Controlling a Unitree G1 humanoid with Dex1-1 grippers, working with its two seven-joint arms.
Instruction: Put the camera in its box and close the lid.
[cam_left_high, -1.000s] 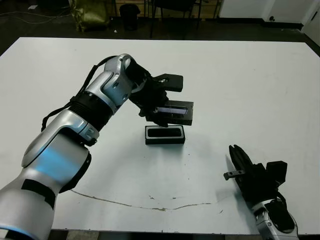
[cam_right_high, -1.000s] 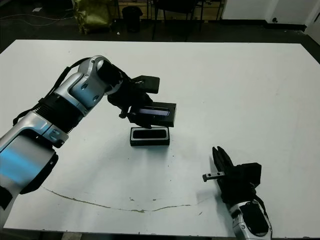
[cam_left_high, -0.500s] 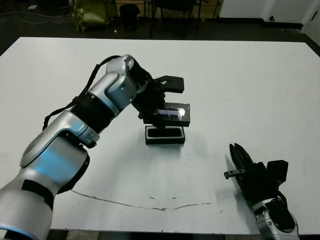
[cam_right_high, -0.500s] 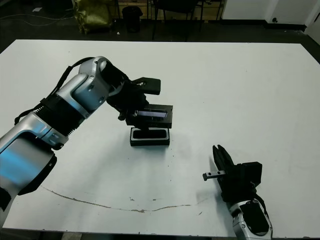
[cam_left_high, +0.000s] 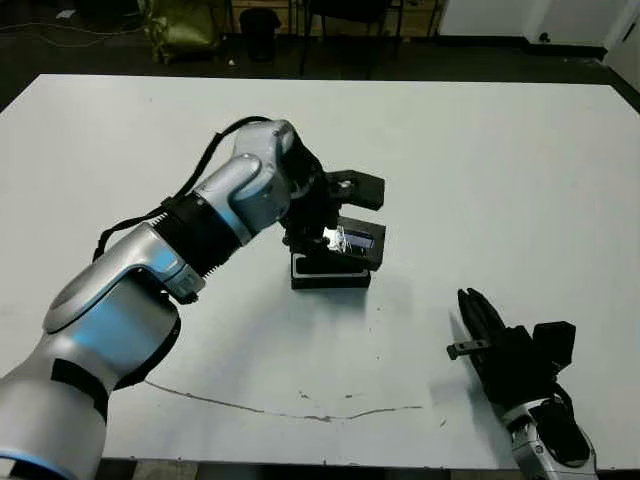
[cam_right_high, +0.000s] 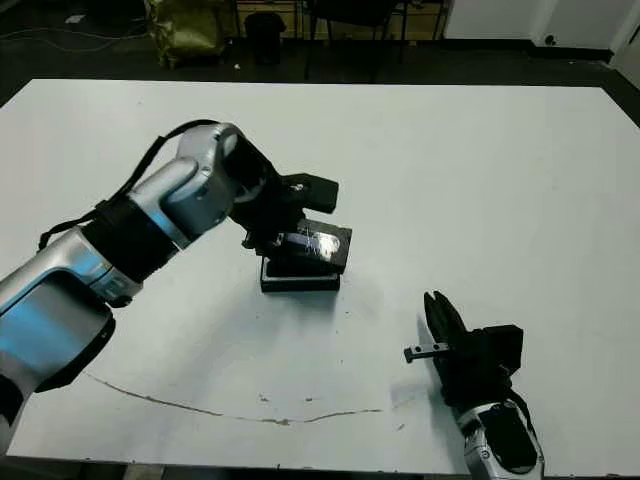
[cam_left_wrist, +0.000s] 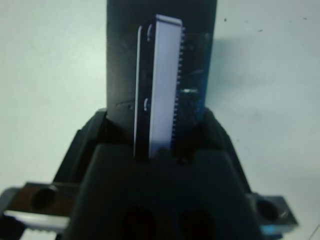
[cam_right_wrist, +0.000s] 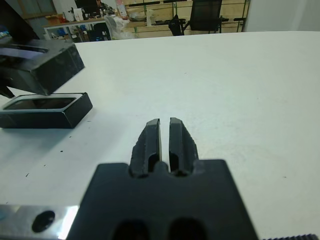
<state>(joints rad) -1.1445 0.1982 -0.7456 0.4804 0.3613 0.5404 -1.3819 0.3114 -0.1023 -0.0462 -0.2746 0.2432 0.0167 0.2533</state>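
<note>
The box, a shallow black tray with a white lining, rests on the white table near its middle. The camera lies inside it, its dark glossy face showing in the right wrist view. My left gripper is shut on the lid, a flat black cover with a pale purplish window strip. The lid hangs tilted just above the box and hides most of it from the head views. Whether lid and box touch I cannot tell. My right gripper stands shut and holds nothing, near the table's front right.
A thin brownish line runs along the table's front part. Chairs and a bag stand beyond the far edge. Bare white table lies between the box and my right gripper.
My left gripper has brought the lid down and closer over the box, turning it so its window catches a glare. The right arm has not moved.
</note>
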